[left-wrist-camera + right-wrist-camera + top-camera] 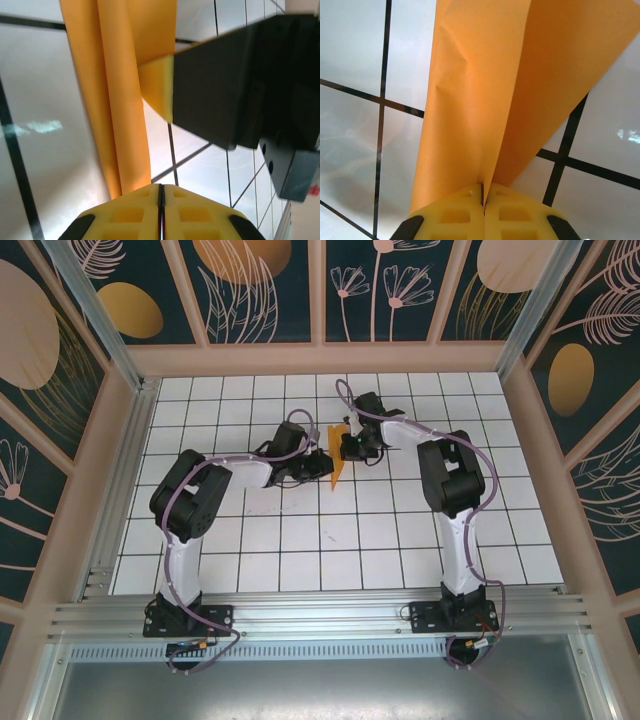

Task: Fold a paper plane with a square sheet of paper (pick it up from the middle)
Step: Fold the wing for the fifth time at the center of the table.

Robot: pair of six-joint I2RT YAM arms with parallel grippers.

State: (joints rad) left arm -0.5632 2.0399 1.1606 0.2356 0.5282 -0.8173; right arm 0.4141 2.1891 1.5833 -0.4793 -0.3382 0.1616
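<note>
The bright-orange sheet of paper, folded into a narrow pointed paper plane [337,460], stands on edge above the tiles at the table's middle, between the two grippers. My right gripper [483,187] is shut on it, and its folded layers [485,95] fan up out of the jaws. In the top view the right gripper [349,448] sits on the paper's right side. My left gripper [161,187] has its jaws slightly open with nothing seen between them. The paper [125,115] runs past its left finger. The right gripper's yellow pad [159,87] presses the fold.
White grid-tiled table [340,540] inside a wooden frame with dark leaf-patterned walls [260,290]. Both arms reach in to the centre, their wrists nearly touching. An aluminium rail [320,615] with the arm bases runs along the near edge.
</note>
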